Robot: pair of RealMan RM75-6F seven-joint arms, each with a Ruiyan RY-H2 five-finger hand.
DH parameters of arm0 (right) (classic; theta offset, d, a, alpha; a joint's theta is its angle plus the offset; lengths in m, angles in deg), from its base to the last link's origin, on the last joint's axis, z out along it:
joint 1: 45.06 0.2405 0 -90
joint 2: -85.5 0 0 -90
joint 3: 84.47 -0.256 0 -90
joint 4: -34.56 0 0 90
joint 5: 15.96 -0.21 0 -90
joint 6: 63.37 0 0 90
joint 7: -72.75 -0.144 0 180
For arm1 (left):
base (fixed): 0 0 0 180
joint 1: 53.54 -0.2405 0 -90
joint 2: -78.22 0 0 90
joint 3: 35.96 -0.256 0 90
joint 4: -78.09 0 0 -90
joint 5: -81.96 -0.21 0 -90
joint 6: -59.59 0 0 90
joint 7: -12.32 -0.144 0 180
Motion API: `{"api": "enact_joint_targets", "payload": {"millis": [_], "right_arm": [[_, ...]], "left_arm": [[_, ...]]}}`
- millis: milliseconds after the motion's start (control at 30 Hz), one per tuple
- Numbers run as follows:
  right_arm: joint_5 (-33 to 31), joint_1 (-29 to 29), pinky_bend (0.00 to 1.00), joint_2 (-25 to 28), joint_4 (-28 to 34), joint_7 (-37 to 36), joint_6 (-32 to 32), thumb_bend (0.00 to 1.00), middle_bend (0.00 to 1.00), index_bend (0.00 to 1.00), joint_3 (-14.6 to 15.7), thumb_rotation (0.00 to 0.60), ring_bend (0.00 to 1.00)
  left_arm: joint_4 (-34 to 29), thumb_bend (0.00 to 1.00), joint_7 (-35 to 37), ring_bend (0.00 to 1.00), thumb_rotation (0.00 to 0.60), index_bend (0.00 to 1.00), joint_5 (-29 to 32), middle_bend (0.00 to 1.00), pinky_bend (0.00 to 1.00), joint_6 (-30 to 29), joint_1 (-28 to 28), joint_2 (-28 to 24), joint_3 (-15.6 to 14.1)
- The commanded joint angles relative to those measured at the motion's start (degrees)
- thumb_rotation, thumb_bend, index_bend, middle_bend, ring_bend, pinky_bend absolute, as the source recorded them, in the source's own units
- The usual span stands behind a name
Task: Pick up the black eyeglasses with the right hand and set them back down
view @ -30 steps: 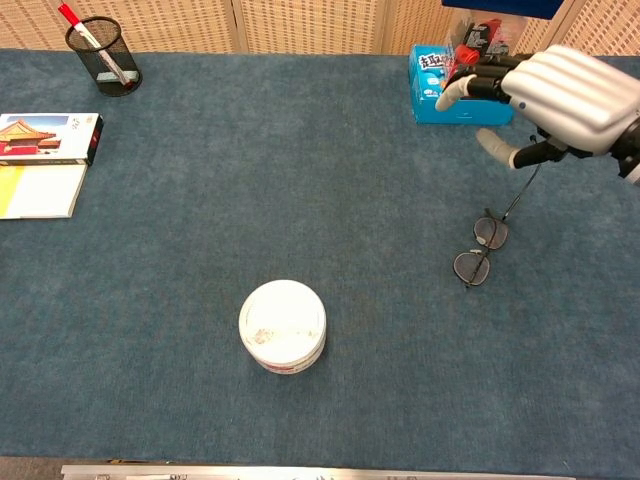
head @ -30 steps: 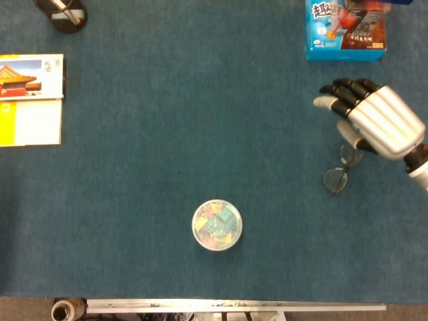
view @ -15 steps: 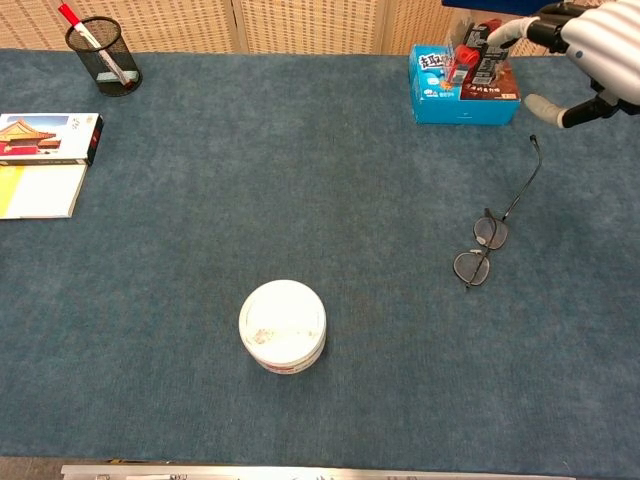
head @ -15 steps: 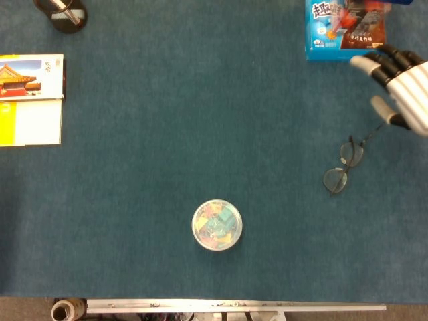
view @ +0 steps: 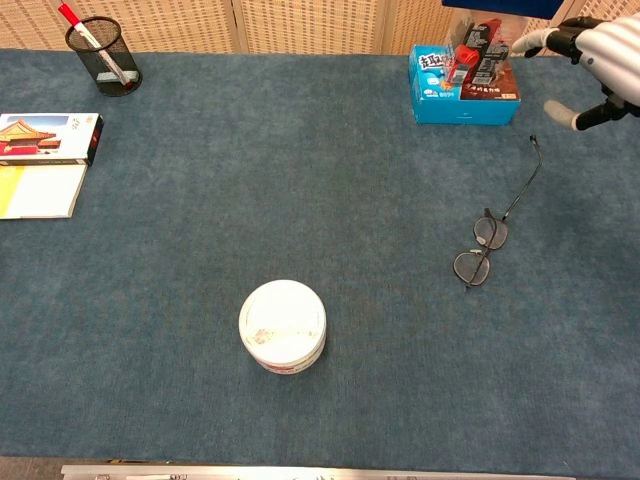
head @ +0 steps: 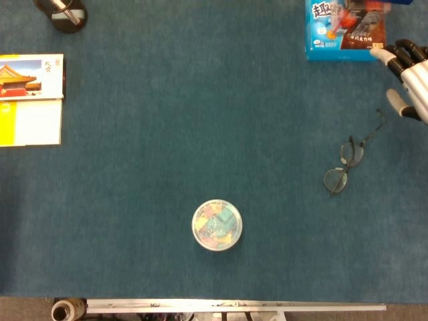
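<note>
The black eyeglasses [head: 344, 166] [view: 484, 246] lie flat on the blue cloth at the right, one temple arm stretched out toward the far right. My right hand [head: 409, 73] [view: 592, 62] is at the right edge of both views, up and to the right of the glasses and well apart from them. Its fingers are spread and it holds nothing. Most of the hand is cut off by the frame edge. My left hand is not seen in either view.
A blue box [head: 346, 30] [view: 463, 72] stands at the far right, just left of my right hand. A round clear tub [head: 217, 225] [view: 283, 325] sits near the front centre. A booklet [head: 30, 99] and a mesh pen cup [view: 104, 55] are at the far left.
My right hand has moved off from above the temple arm and drawn back to the right and away, leaving the glasses lying on the cloth.
</note>
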Motion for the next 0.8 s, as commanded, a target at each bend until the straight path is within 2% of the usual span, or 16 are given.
{"api": "enact_joint_targets", "payload": {"millis": [33, 333, 800], "right_arm": [[-0.30, 0.27, 0.33, -1.33, -1.75, -1.09, 0.62, 0.37, 0.24, 0.19, -0.05, 0.600, 0.16], [1.48, 0.80, 0.33, -4.05, -5.15, -4.41, 0.56, 0.30, 0.24, 0.19, 0.60, 0.600, 0.16], [3.72, 0.59, 0.33, -4.57, -5.37, -6.76, -0.42, 0.20, 0.24, 0.19, 1.89, 0.600, 0.16]], "left_arm": [[0.01, 0.51, 0.05, 0.36, 0.600, 0.31, 0.05, 0.43, 0.56, 0.03, -0.01, -0.02, -0.01], [0.33, 0.51, 0.39, 0.36, 0.600, 0.31, 0.29, 0.43, 0.56, 0.22, -0.05, 0.15, -0.04], [0.65, 0.51, 0.68, 0.36, 0.600, 0.31, 0.24, 0.43, 0.56, 0.15, -0.09, 0.35, -0.05]]}}
